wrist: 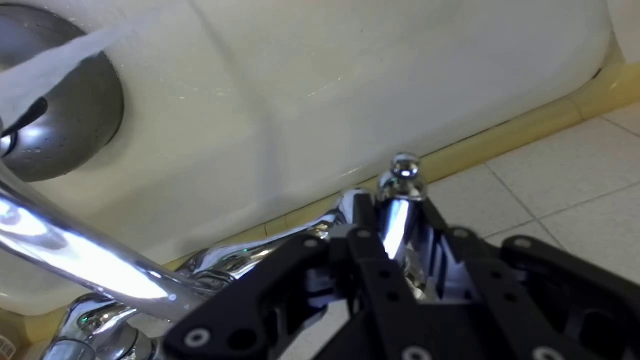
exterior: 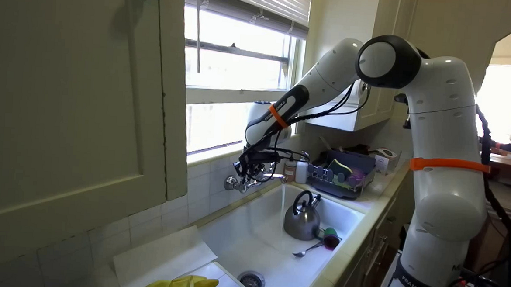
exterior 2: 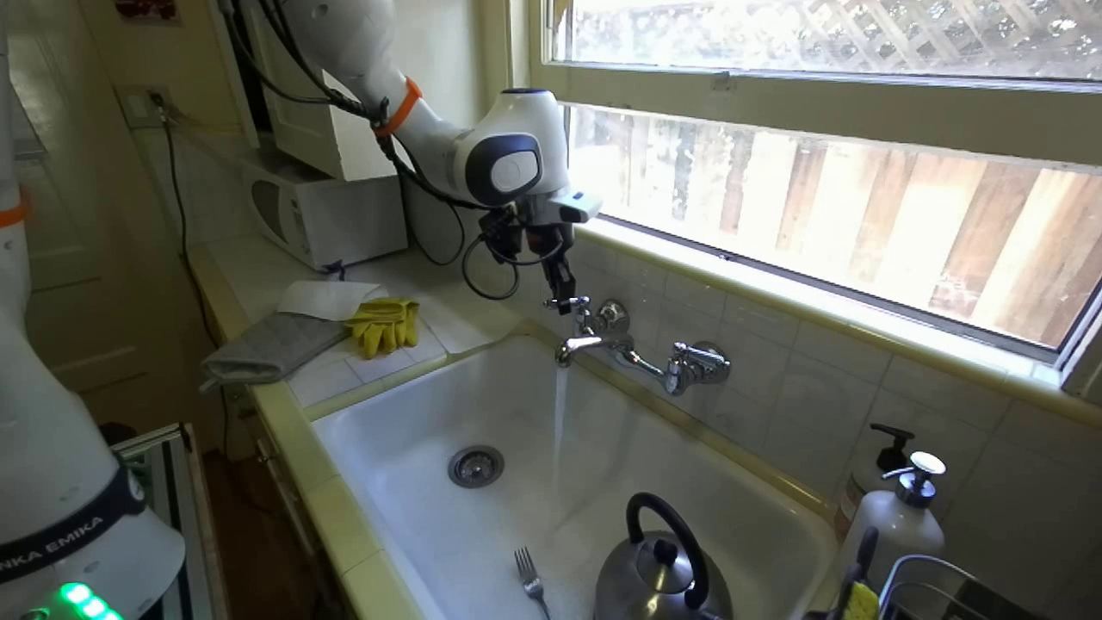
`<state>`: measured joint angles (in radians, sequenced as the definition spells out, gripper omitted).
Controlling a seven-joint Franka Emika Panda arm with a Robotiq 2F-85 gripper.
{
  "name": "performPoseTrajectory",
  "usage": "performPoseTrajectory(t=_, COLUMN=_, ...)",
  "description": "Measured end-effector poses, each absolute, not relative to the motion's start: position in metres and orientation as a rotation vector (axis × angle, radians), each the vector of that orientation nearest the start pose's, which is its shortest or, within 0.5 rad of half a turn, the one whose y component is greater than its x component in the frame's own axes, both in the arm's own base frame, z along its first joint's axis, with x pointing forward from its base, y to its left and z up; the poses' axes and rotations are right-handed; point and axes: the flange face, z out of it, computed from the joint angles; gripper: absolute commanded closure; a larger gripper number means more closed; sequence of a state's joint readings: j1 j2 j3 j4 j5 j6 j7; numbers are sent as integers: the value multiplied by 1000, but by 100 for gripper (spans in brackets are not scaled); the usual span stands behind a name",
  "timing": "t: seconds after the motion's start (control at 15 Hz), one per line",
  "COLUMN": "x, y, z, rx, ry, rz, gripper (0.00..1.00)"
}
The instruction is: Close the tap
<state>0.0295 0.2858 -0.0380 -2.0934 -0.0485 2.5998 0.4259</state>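
The chrome tap (exterior 2: 622,342) is on the tiled wall above the sink, with water running from its spout. It also shows in an exterior view (exterior: 275,176), partly behind the gripper, and in the wrist view, where its spout (wrist: 100,265) crosses the lower left. My gripper (exterior 2: 564,301) points down at the tap's handle on the side away from the soap bottles. In the wrist view the gripper's fingers (wrist: 398,207) lie on both sides of this handle (wrist: 401,186) and appear closed against it. The handle's rounded end sticks out past the fingertips.
The white sink (exterior 2: 387,430) holds a steel kettle (exterior: 302,222), a fork (exterior 2: 529,575) and a cup (exterior: 331,239). Soap bottles (exterior 2: 900,517) and a dish rack (exterior: 341,176) stand beyond it. Yellow gloves (exterior 2: 385,327) lie on the counter. The window sill (exterior 2: 775,275) is above the tap.
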Motion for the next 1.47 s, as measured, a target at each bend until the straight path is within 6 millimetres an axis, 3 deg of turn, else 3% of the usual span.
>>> performPoseTrajectory(t=0.93, x=609, y=-1, z=309, rx=-3076, ry=603, rz=-288, gripper=94)
performPoseTrajectory(t=1.47, x=627, y=8, z=310, rx=-3057, ry=823, rz=-165, gripper=94)
